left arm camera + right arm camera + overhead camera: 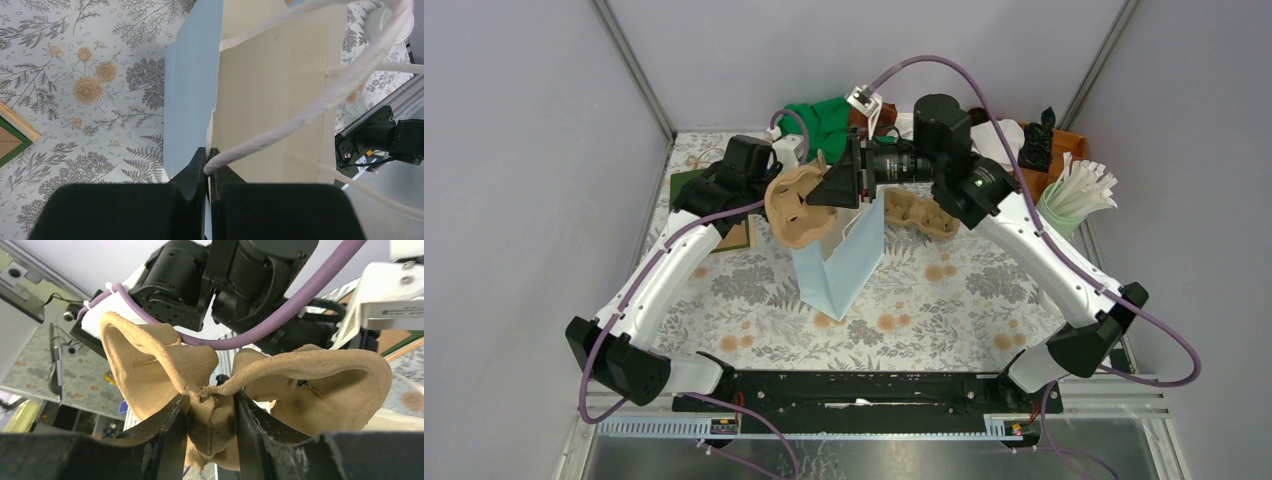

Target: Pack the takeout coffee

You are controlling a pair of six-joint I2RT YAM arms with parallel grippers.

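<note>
Where the blue paper bag (pixel 842 268) stands open on the floral counter (pixel 944 300), items are listed against it.

- Left tool (pixel 207 161): clamped shut on the bag's white rope handle (pixel 240 150), at the bag's rim.
- Right tool (pixel 212 427): closed on the centre ridge of a brown pulp tray (pixel 325 385), which is held tilted above the bag's mouth.
- Takeout coffee (pixel 381 24): only its white lid is seen, on the counter outside the bag, partly hidden behind the handle.
- Second pulp tray (pixel 921 213): laid just beside the bag, on its right.

White-shelled arms (pixel 659 275), black joints (pixel 619 360), purple cables (pixel 235 345).
</note>
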